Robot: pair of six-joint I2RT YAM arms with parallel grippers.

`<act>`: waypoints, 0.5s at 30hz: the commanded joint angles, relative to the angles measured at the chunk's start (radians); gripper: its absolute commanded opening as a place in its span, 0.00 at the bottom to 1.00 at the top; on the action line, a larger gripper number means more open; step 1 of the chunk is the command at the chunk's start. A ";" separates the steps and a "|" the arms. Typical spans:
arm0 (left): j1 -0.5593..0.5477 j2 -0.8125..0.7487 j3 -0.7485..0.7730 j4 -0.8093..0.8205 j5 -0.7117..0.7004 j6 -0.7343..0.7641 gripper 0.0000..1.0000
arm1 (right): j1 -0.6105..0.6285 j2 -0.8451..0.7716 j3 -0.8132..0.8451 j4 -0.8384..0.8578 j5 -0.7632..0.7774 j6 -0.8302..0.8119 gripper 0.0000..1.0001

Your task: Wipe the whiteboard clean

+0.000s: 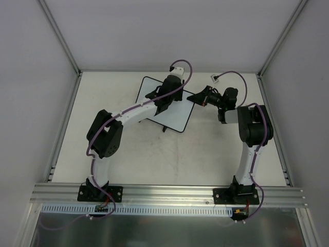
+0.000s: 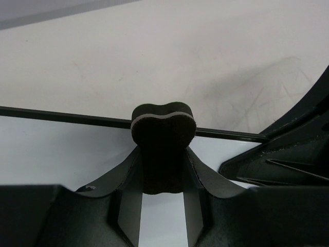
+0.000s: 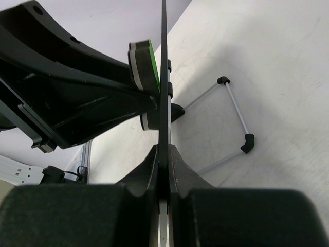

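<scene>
Table (image 1: 154, 159) shows beyond every whiteboard (image 1: 179, 116) edge.

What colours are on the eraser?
The eraser is dark felt with a white band and a green face; clearest in the right wrist view.

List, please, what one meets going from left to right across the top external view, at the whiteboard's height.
The left arm's elbow → whiteboard → right gripper, at the board's right edge → right arm's elbow. The left gripper lies over the board, so it is left out.
</scene>
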 commanded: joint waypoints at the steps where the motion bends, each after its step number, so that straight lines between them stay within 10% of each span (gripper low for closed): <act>1: 0.013 0.022 0.050 0.068 -0.140 0.080 0.00 | 0.009 -0.085 0.012 0.253 -0.052 0.008 0.00; 15: 0.052 -0.033 -0.030 0.068 -0.030 0.014 0.00 | 0.008 -0.080 0.018 0.253 -0.056 0.011 0.00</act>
